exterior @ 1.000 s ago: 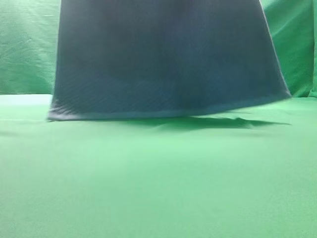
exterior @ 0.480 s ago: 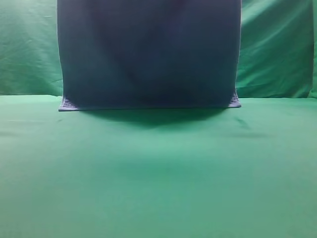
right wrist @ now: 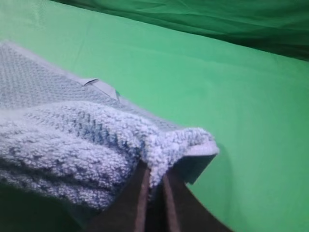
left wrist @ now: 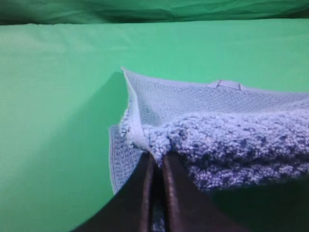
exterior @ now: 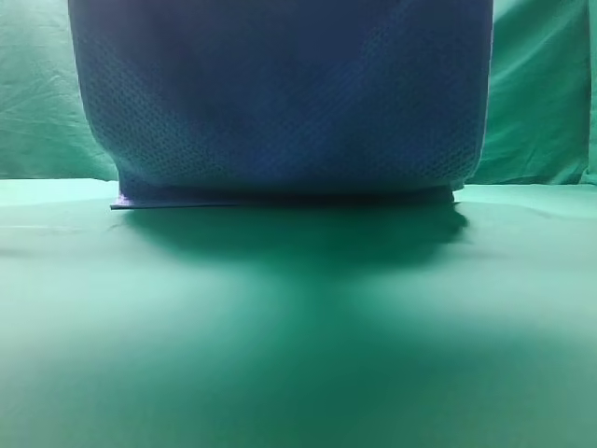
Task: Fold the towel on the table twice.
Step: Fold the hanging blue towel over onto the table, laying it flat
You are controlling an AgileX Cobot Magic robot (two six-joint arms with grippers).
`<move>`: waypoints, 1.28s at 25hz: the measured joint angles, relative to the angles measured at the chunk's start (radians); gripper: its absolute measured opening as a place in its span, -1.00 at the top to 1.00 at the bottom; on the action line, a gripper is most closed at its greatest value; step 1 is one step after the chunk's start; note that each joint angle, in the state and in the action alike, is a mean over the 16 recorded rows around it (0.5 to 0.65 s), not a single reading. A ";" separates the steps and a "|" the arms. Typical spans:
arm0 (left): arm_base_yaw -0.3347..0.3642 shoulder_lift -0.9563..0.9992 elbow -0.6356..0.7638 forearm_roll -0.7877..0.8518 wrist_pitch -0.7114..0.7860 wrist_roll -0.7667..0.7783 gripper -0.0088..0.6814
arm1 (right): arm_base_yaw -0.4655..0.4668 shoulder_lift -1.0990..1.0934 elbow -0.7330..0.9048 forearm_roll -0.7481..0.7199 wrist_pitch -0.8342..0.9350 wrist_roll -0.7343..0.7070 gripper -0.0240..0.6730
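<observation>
We hold the towel (exterior: 280, 103) lifted, its lower edge resting on the desk (exterior: 298, 355). Left gripper (left wrist: 157, 162) and right gripper (right wrist: 153, 176) each have jaws pinched narrow on an upper corner, long axis running between them, both arms equally near.

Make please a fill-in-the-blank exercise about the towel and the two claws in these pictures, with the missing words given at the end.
1. The left claw is shut on a corner of the ____.
2. The towel hangs with its bottom edge resting on the ____ table.
3. The right claw is ____ on the towel's other corner.
4. Under the hanging towel, a dark ____ lies on the table.

Missing words: towel; green; shut; shadow
</observation>
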State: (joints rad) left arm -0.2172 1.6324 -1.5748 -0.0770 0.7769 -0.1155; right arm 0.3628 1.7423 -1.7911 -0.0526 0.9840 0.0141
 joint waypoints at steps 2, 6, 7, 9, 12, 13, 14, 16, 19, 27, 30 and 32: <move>0.000 -0.061 0.087 -0.005 -0.011 0.000 0.97 | 0.018 -0.064 0.098 -0.003 -0.018 0.016 0.93; -0.001 -0.190 0.270 -0.024 -0.034 0.001 0.97 | 0.071 -0.189 0.282 -0.021 -0.050 0.066 0.93; -0.002 -0.221 0.316 -0.032 -0.040 0.004 0.97 | 0.088 -0.218 0.325 -0.029 -0.056 0.083 0.93; -0.002 -0.281 0.408 -0.054 -0.049 0.012 0.97 | 0.124 -0.271 0.404 -0.046 -0.062 0.119 0.93; -0.002 -0.365 0.538 -0.095 -0.063 0.031 0.97 | 0.184 -0.339 0.514 -0.078 -0.067 0.184 0.93; -0.002 -0.391 0.579 -0.110 -0.067 0.038 0.97 | 0.204 -0.359 0.549 -0.091 -0.067 0.210 0.93; -0.002 -0.415 0.618 -0.125 -0.071 0.045 0.97 | 0.224 -0.379 0.582 -0.104 -0.068 0.236 0.93; -0.002 -0.459 0.693 -0.156 -0.078 0.059 0.97 | 0.265 -0.419 0.651 -0.130 -0.070 0.289 0.93; -0.002 -0.515 0.791 -0.206 -0.088 0.079 0.97 | 0.318 -0.467 0.738 -0.160 -0.071 0.358 0.93; -0.002 -0.593 0.964 -0.307 -0.101 0.116 0.97 | 0.404 -0.553 0.918 -0.193 -0.075 0.497 0.93; -0.002 -0.599 0.992 -0.328 -0.106 0.122 0.97 | 0.412 -0.568 0.959 -0.195 -0.086 0.521 0.93; -0.002 -0.592 0.998 -0.341 -0.110 0.126 0.97 | 0.406 -0.569 0.976 -0.193 -0.097 0.526 0.93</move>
State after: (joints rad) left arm -0.2191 1.0401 -0.5771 -0.4177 0.6671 0.0102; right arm 0.7692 1.1736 -0.8156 -0.2452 0.8874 0.5400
